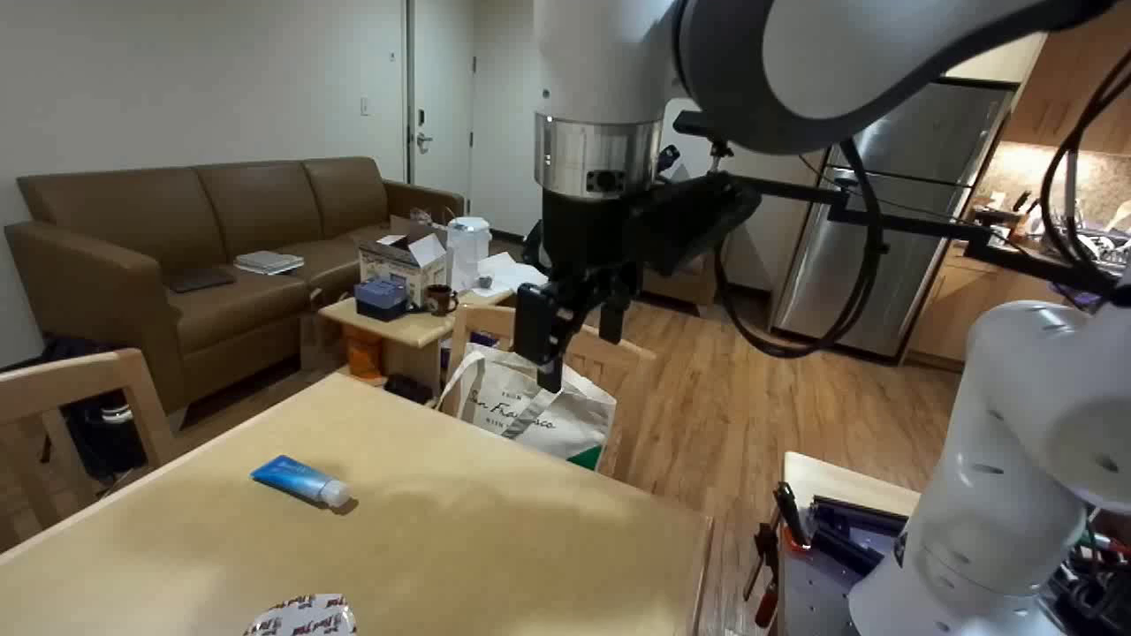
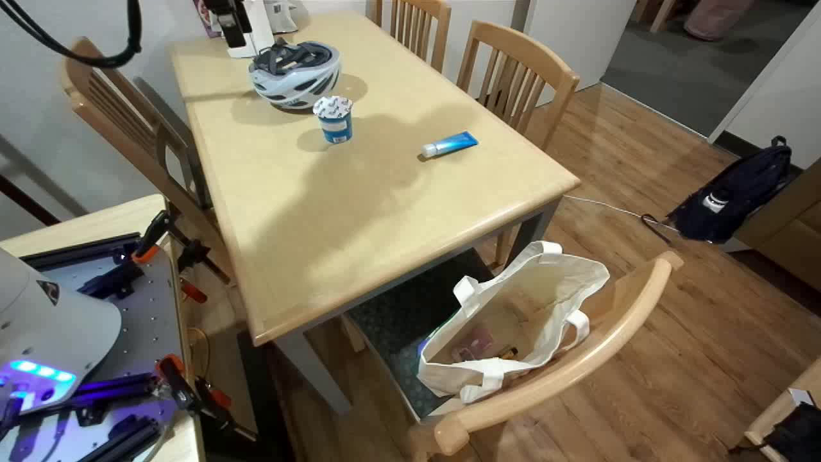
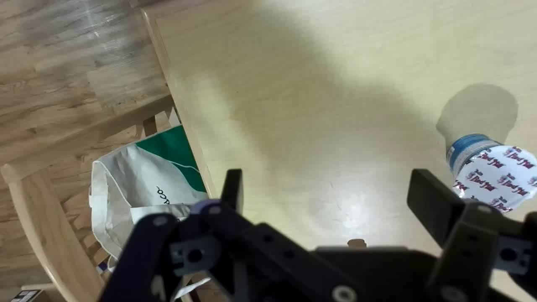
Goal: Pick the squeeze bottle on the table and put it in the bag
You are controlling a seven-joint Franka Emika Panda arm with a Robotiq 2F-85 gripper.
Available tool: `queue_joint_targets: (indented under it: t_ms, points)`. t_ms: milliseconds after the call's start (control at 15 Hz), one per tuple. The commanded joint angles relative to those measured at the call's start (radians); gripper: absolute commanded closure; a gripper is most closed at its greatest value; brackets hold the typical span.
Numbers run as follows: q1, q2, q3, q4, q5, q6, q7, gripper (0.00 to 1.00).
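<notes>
The squeeze bottle is a blue tube with a white cap, lying flat on the table, in both exterior views [image 1: 296, 480] [image 2: 451, 145]. It is not seen in the wrist view; a small brown patch shows just above the gripper body there. The bag is a white cloth tote, standing open on a chair at the table's end [image 1: 574, 422] [image 2: 545, 289]; part of it shows in the wrist view [image 3: 155, 178]. My gripper [image 1: 579, 349] is raised above the table, apart from the tube. In the wrist view its fingers [image 3: 329, 188] are spread with nothing between them.
A blue cup with a printed white lid [image 2: 335, 124] stands on the table [image 2: 397, 199], right of the fingers in the wrist view [image 3: 495, 180]. A white helmet [image 2: 295, 80] sits behind it. Wooden chairs [image 2: 519, 70] surround the table. Clamps and tools lie by the robot base.
</notes>
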Motion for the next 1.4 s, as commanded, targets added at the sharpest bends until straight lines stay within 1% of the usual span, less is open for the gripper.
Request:
queue_joint_targets:
  t_ms: [0,133,200,400,533,600,800,867,1000,1067,1133,1200,1267,1333]
  points:
    - [0.045,0.007,-0.041,0.002,-0.017,-0.002,0.014,0.00]
    - [0.049,0.001,-0.044,0.022,-0.016,-0.094,0.050,0.00]
    - [0.059,0.005,-0.058,0.003,-0.013,-0.034,0.021,0.00]
    - [0.065,0.003,-0.064,0.008,-0.012,-0.064,0.027,0.00]
    - [0.070,0.008,-0.070,-0.019,-0.044,0.070,-0.003,0.00]
    - [0.071,0.028,-0.082,-0.036,-0.056,0.181,-0.032,0.00]
    - [0.056,0.112,-0.118,-0.031,-0.093,0.439,-0.105,0.00]
    - [0.054,0.156,-0.139,-0.018,-0.083,0.525,-0.140,0.00]
    - [0.069,0.279,-0.192,-0.006,-0.011,0.702,-0.257,0.00]
    - [0.080,0.336,-0.215,0.003,0.032,0.772,-0.322,0.00]
    - [0.094,0.390,-0.233,0.024,0.088,0.805,-0.397,0.00]
    - [0.096,0.422,-0.237,0.038,0.119,0.813,-0.421,0.00]
    - [0.089,0.328,-0.235,-0.022,0.056,0.780,-0.341,0.00]
    - [0.094,0.378,-0.247,-0.004,0.080,0.802,-0.375,0.00]
